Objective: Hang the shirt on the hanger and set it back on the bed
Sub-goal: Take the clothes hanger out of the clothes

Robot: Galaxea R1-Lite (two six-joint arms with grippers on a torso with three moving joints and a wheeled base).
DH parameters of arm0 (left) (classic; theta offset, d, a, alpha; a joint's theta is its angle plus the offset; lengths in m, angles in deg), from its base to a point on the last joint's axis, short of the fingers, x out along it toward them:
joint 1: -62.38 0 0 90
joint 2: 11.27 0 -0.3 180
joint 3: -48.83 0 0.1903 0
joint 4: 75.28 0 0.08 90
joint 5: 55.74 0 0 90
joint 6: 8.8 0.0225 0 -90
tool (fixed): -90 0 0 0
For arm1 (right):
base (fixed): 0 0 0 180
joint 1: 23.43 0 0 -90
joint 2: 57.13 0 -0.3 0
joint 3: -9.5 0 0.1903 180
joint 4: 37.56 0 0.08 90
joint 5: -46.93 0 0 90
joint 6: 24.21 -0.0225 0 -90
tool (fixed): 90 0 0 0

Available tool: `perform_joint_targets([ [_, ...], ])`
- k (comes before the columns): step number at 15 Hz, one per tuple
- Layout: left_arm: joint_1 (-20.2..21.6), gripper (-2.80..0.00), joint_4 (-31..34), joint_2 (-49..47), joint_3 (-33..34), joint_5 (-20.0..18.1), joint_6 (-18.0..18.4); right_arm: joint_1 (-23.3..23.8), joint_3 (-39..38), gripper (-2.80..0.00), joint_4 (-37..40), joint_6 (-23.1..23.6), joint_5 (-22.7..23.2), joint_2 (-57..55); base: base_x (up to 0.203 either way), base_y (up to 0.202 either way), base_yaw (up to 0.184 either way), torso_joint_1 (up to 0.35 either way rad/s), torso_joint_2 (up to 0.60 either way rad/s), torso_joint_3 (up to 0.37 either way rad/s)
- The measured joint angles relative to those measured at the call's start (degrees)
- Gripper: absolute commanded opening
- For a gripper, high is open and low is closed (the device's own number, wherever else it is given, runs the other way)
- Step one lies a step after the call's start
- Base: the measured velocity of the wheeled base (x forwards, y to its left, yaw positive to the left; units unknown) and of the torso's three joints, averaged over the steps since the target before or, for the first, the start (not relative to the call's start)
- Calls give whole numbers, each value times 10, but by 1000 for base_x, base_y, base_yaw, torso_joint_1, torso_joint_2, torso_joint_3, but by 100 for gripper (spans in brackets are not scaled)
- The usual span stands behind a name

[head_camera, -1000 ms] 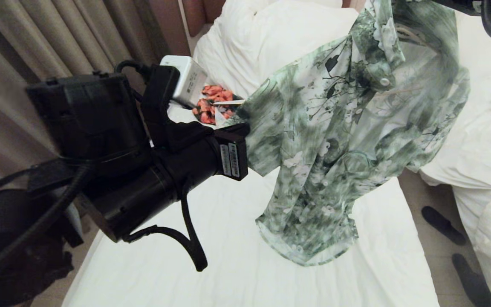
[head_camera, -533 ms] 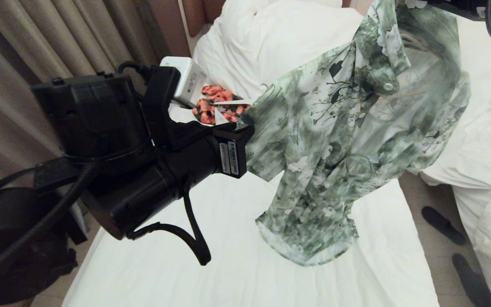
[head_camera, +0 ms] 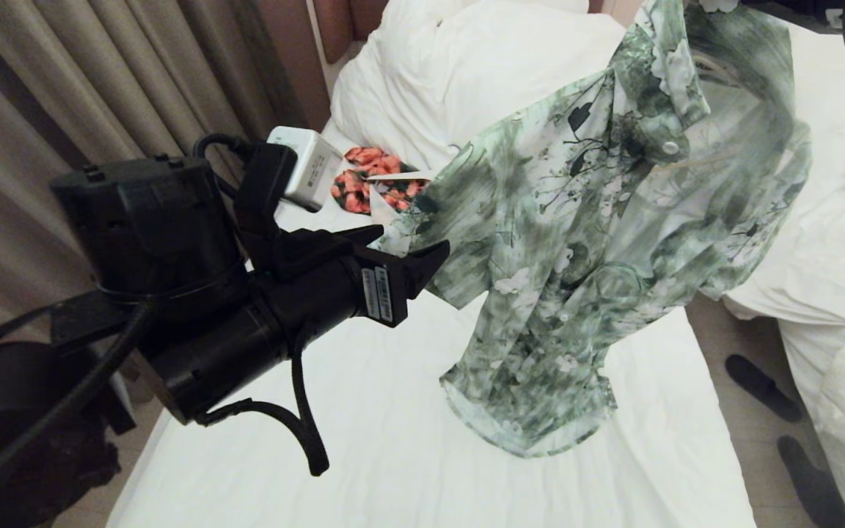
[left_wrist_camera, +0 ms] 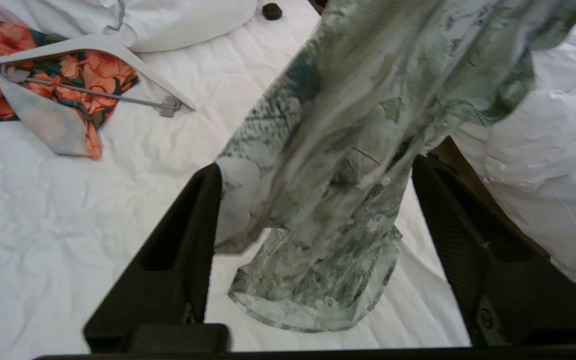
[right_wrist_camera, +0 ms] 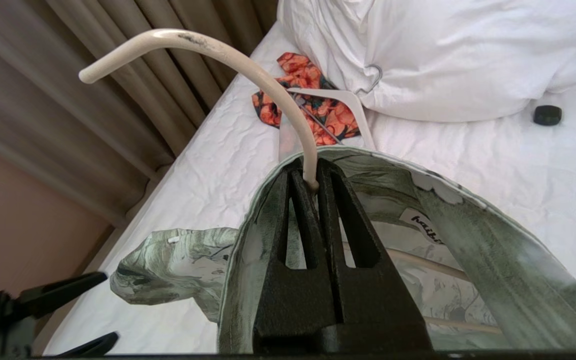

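Right claw: the right claw is clenched on the neck of the hanger, holding it up over the bed; in the head view only a bit of that arm shows at the top edge.
Left claw: the left claw is released, jaws spread wide, with the sleeve edge of the shirt just beside its tips; whether it touches the cloth cannot be told.
Shirt: draped on the hanger, hanging in the air with its hem low over the sheet.
Risk, slipping: the shirt looks lopsided, so one shoulder may slide off the thin hanger when it is lowered.
Risk, snagging: the open left claw could catch the sleeve and drag the shirt off if the arm moves.
Risk, bunching: laid down too fast, the hem may fold under.
Count: one green shirt, one orange garment, two hangers including the white hanger, two claws, one small black object.
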Motion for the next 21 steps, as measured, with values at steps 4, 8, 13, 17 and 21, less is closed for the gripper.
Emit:
perform_joint_targets([
  [4,10,0,-1,-18,-15,-14,1,0,-1,-280,1,0,11,0,0,0,0,0,0,0],
  [8,19,0,-4,-37,-38,-16,2,0,-5,-280,1,0,12,2,0,0,0,0,0,0],
  [13,20,-280,-66,-58,-26,-15,11,0,-5,-280,0,0,12,2,0,0,0,0,0,0],
  [17,20,-280,-69,-63,-21,-15,12,1,-5,-280,0,0,12,2,0,0,0,0,0,0],
  [21,20,-280,-69,-63,-18,-14,10,1,-5,-280,0,0,12,2,0,0,0,0,0,0],
])
